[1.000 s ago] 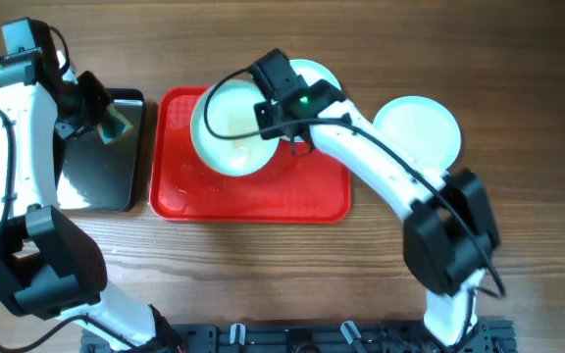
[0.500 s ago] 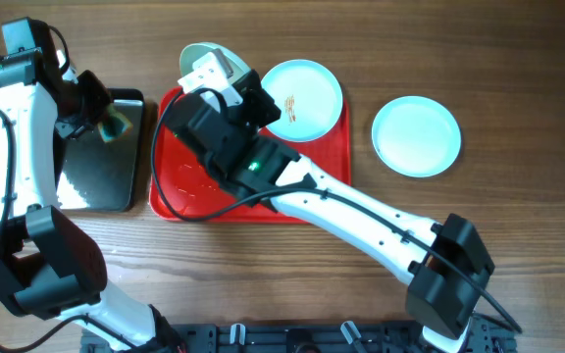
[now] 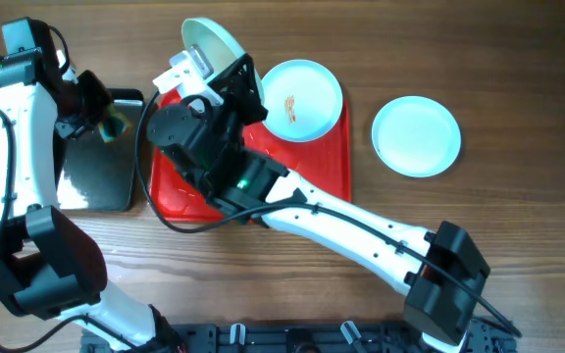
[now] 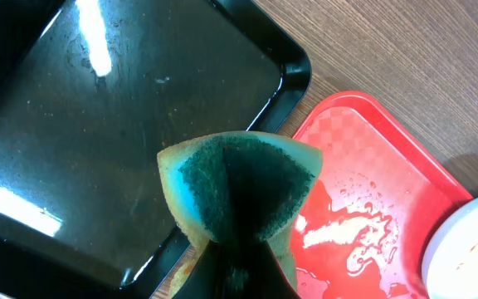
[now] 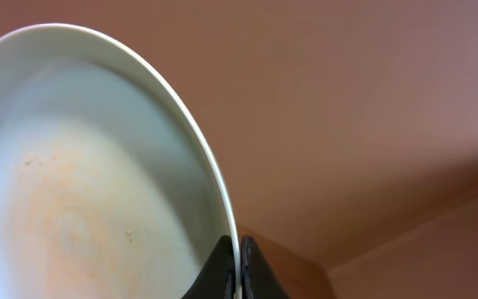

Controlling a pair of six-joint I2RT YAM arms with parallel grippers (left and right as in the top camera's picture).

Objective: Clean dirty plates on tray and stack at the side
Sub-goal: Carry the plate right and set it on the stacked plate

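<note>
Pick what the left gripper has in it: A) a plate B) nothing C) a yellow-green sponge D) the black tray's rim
C: the left wrist view shows the left gripper pinching a folded yellow-green sponge above the black tray near its edge. The tilted plate is clamped by the right gripper.

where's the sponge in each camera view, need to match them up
Overhead: sponge at far left, held over the black tray.
Left wrist: sponge at centre, over the black tray's rim.
Right wrist: not in it; only the gripped plate shows.
Shared landmark: red tray, right of the sponge in overhead and left wrist.
</note>
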